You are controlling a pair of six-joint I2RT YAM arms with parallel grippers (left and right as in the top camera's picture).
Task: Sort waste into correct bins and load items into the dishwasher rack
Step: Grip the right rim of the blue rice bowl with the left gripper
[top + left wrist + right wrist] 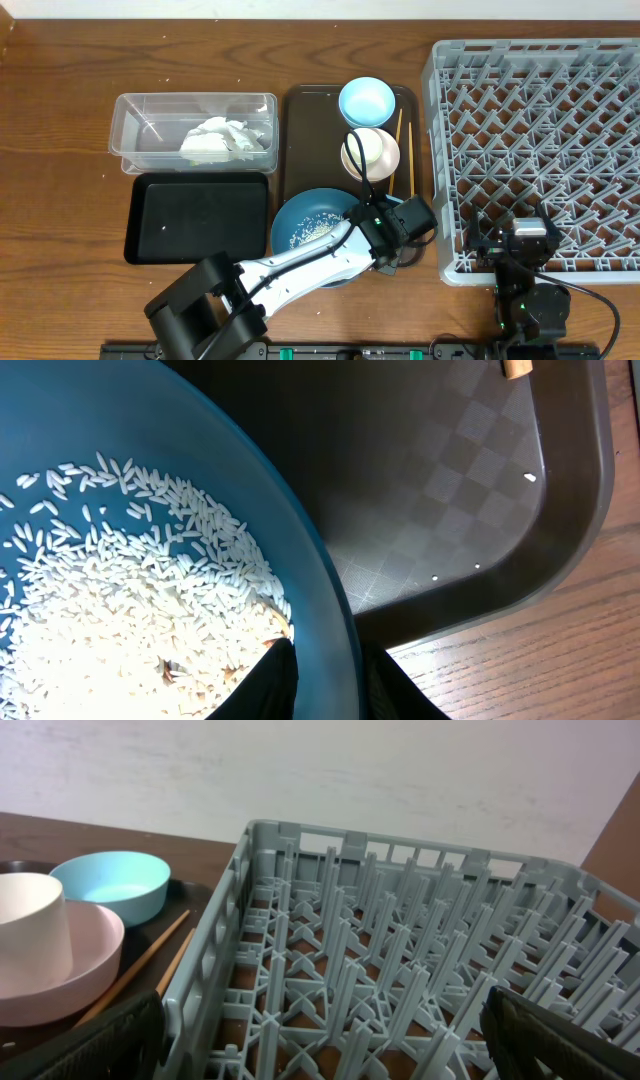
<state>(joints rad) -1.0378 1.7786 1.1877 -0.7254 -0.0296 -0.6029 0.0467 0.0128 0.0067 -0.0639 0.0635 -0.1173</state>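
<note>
Bins (2): clear rect. plastic tub holding crumpled white tissue paper; shallow black rect. tray on its near side.
Bowls (3): large deep-blue bowl w/ loose white rice; small light-blue bowl; small light-pink bowl w/ 1 small white cup inside.
L gripper: part open, astride deep-blue bowl's rim.
Rack (1): large grey pegged plastic rack.
R gripper: at rack's near edge, jaws apart.

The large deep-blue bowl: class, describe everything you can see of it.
The large deep-blue bowl is round, smooth and matt inside, with a thin rim. Its bottom holds loose white rice. It sits over the near left corner of the dark brown tray, mouth up. The left gripper straddles its right rim, one finger inside, one outside.
</note>
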